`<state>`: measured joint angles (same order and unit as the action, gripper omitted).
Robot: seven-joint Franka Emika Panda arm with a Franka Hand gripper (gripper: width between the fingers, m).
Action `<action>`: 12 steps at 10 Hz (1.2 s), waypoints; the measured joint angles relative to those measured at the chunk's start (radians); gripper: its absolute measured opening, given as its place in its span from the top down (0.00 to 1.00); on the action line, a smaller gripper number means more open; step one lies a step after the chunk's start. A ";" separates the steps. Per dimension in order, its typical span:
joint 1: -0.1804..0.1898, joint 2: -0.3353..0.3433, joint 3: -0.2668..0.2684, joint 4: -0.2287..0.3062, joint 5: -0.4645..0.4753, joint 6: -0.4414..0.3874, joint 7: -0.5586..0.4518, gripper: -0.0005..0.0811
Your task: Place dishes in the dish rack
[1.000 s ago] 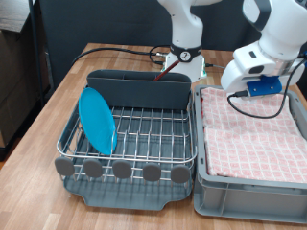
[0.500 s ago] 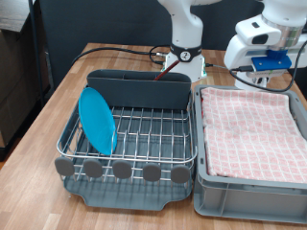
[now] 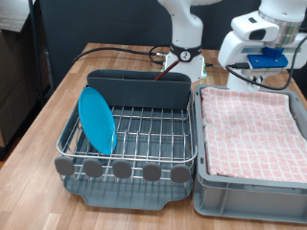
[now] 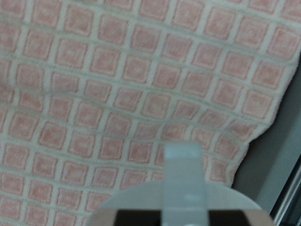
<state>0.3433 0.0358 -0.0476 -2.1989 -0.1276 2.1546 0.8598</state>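
The bright-blue plate (image 3: 96, 120) stands on edge in the silver wire dish rack (image 3: 144, 134), on the exterior view's left. A thin reddish-brown stick, seemingly the wooden spoon (image 3: 162, 71), rises from the rack's grey caddy (image 3: 139, 89). My gripper (image 3: 260, 75) hangs above the far edge of the grey crate with pink checked cloth (image 3: 249, 129). In the wrist view a white rounded thing with a handle-like strip, the mug (image 4: 183, 188), sits between the fingers above the pink cloth (image 4: 113, 85). The mug itself also shows in the exterior view.
The robot base (image 3: 184, 53) and black cables (image 3: 106, 53) stand behind the rack. The crate sits tight against the rack on the exterior view's right. The wooden table (image 3: 38, 144) shows on the left, with its edge close to the rack.
The gripper has risen from low over the pink cloth to well above the crate's far edge and shifted slightly toward the exterior view's top. The plate and rack have not moved.
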 joint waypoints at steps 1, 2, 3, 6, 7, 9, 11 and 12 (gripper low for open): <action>-0.004 0.022 -0.018 0.036 -0.018 0.004 0.040 0.91; -0.006 0.042 -0.034 0.070 -0.043 0.010 0.076 0.91; -0.008 0.061 -0.050 0.105 -0.063 0.015 0.096 0.91; -0.024 0.118 -0.093 0.213 -0.078 0.013 0.072 0.91; -0.037 0.140 -0.103 0.252 -0.065 -0.001 0.027 0.91; -0.071 0.189 -0.114 0.324 -0.035 -0.005 -0.090 0.91; -0.083 0.218 -0.109 0.358 -0.027 -0.005 -0.130 0.91; -0.083 0.219 -0.110 0.357 -0.027 0.007 -0.127 0.91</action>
<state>0.2601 0.2552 -0.1573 -1.8419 -0.1543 2.1619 0.7333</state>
